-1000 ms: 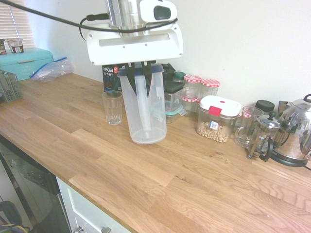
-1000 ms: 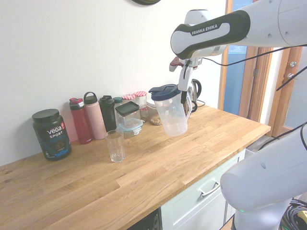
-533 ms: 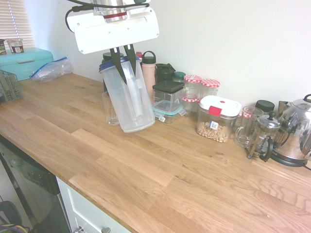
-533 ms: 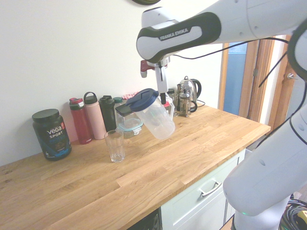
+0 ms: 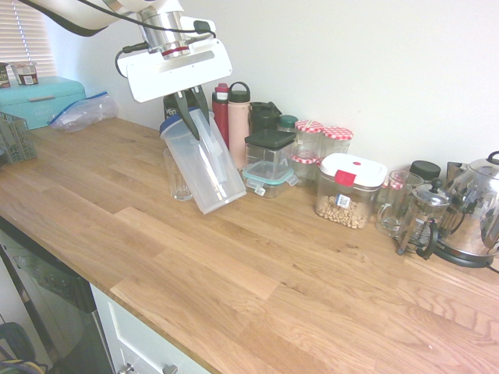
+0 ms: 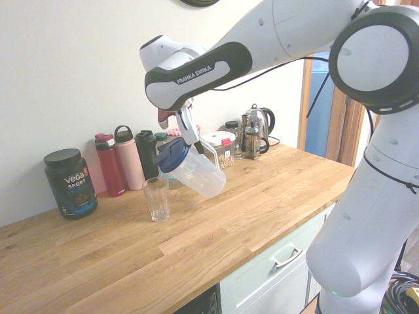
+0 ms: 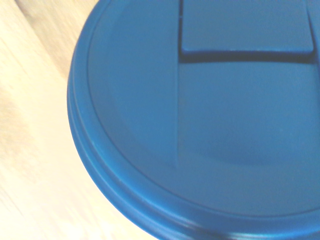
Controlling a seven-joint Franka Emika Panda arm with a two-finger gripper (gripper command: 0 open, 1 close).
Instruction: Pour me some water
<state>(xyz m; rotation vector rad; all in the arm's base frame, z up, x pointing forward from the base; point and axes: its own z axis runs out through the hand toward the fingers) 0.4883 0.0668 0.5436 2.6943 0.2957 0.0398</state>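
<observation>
"FRANKA EMIKA" in white capitals along dark band of robot arm (image 6: 196, 70), second exterior view. "vega SPORT" in white on dark label of black tub (image 6: 71, 183) at counter's far end, beside red bottle. Same tub mostly hidden behind pitcher in first exterior view, print unreadable there. No legible print in wrist view.

The white arm (image 6: 275, 33) reaches in from above over the back part of the wooden counter (image 5: 312, 265), near the wall edge, its wrist bent so the gripper (image 5: 192, 105) points steeply down and tilts to one side. The dark fingers (image 5: 184, 107) are clamped on the jug (image 5: 204, 164), which hangs tipped.
</observation>
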